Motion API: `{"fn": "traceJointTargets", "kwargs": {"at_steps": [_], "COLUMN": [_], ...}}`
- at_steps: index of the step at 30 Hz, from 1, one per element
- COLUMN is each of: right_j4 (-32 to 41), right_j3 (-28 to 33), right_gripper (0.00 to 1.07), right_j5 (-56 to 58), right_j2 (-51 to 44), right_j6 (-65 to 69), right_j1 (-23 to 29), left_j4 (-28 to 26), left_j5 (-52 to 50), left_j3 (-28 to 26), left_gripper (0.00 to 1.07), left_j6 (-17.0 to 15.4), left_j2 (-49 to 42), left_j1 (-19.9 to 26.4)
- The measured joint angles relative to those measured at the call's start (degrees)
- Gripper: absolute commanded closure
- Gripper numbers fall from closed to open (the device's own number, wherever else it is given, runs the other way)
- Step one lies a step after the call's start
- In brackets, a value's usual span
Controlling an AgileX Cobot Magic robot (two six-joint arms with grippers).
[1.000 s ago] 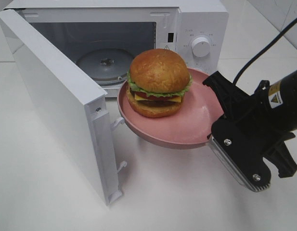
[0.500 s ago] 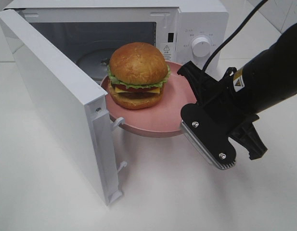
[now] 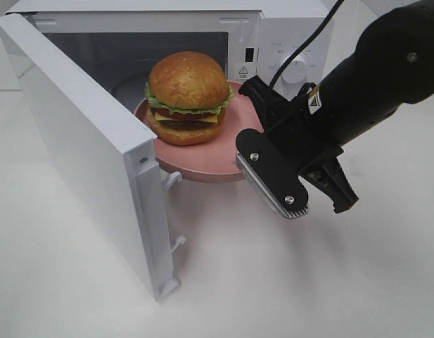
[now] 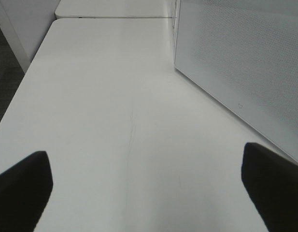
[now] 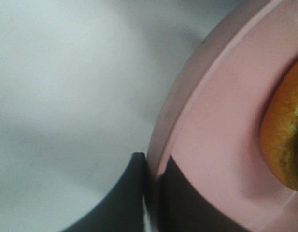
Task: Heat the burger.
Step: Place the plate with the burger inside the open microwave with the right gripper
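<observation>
- The right jaws are pinched tight on the rim of the pink plate (image 3: 234, 148), as the right wrist view shows close up. The left jaws stand spread wide over bare worktop (image 3: 238, 282), holding nothing, beside the open door (image 3: 83, 155).
- The burger (image 3: 188, 97) sits upright on that plate, toward its far side. The plate is carried clear of the worktop at the mouth of the microwave (image 3: 287, 28). Its far part is over the threshold and its near part sticks out in front.
- Done, judging from how things lie: the door is swung fully open, the burger is plated and lifted, and it has been brought to the cavity.
- Left to do, as I judge it: push the plate fully in and set it down, let go and draw the arm out, shut the door, then turn the dial (image 3: 295, 69) to start the heating.
- Writing: a small warning-triangle sticker (image 3: 243, 70) sits on the frame beside the cavity, its text too small to read. Faint marks ring the dial, also illegible.
- A yellow label (image 3: 314, 101) shows on the right arm, mostly hidden. No brand name can be made out. A tiny mark on the door's outer face (image 4: 240, 105) in the left wrist view is unreadable.
</observation>
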Motion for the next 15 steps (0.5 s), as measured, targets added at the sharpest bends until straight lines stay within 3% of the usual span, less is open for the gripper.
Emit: {"fn": "traceJointTargets", "kwargs": {"at_steps": [15], "right_j4": [0.3], "right_j3": [-6.9], "right_gripper": [1.07], "right_j5": [1.0], "right_j2": [7.8], "right_j6": [0.0], "right_j1": [0.0], "left_j4": [0.0], "left_j5": [0.0], "left_j3": [0.0], "left_gripper": [0.04], "left_j6": [0.0], "left_j2": [0.0], "left_j1": [0.0]}}
